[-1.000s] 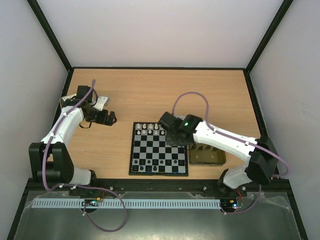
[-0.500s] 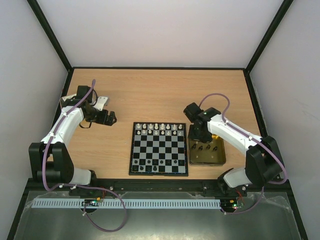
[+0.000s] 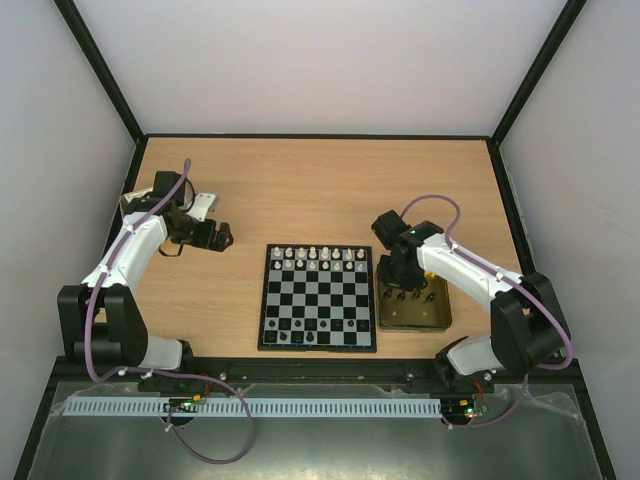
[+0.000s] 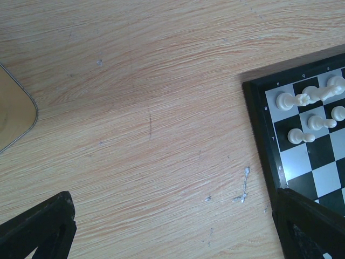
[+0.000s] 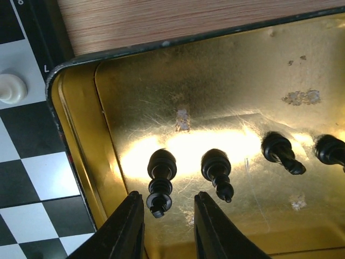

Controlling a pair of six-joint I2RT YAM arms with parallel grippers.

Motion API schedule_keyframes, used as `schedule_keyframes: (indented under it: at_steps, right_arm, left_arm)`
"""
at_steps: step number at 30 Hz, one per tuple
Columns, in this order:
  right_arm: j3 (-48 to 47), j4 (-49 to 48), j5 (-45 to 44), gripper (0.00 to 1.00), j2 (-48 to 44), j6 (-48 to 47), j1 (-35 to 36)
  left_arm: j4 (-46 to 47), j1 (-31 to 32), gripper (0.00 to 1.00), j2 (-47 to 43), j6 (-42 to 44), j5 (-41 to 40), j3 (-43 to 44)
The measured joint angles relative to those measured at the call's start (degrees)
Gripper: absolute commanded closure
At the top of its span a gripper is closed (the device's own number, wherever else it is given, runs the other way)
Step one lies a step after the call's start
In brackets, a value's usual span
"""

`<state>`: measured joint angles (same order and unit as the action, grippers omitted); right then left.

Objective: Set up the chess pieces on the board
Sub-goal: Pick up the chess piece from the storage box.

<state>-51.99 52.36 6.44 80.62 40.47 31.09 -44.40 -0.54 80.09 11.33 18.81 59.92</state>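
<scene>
1. Four black pieces (image 5: 217, 171) stand upright in a loose row across the floor of the gold tin (image 5: 226, 65). The last one is cut off at the right edge of the wrist view.
2. Right fingers (image 5: 213, 232) hang low over the tin, parted only narrowly, with nothing between them. The black piece furthest left in that view stands just ahead of the gap, its top close to one fingertip (touching or not, cannot tell).
3. The tin sits on the table (image 3: 300, 180), just beside the right edge of the board (image 3: 318, 300).
4. The board lies flat at the near middle of the table. White pieces (image 3: 315, 258) stand along its two far rows. A few dark pieces (image 3: 300, 338) stand on the nearest row (too small to name).
5. Left fingers (image 4: 38, 226) are spread wide and empty, well above bare table to the left of the board. The board's corner, with six white pieces, shows at the right of that wrist view.
6. A gold lid (image 4: 13, 113) lies flat on the table at the far left (one rounded corner only in the wrist view).
</scene>
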Motion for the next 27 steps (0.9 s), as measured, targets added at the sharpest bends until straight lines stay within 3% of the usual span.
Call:
schedule_keyframes:
  at_steps: [11,16,22,27]
  right_arm:
    - [0.37,-2.08,1.64,0.76,2.12,-1.07,0.0]
    - [2.08,-3.13,2.36,0.79,2.45,-1.36,0.0]
    - [3.65,-3.74,3.04,0.91,2.43,-1.42,-0.02]
    - [3.72,-3.5,3.1,0.92,1.86,-1.46,-0.02]
  left_arm:
    - [-0.02,0.0,0.01,0.04,0.0,-0.02,0.0]
    - [0.0,0.0,0.01,0.15,0.0,-0.02,0.0]
    - [0.0,0.0,0.01,0.17,0.0,-0.02,0.0]
    - [0.0,0.0,0.01,0.17,0.0,-0.04,0.0]
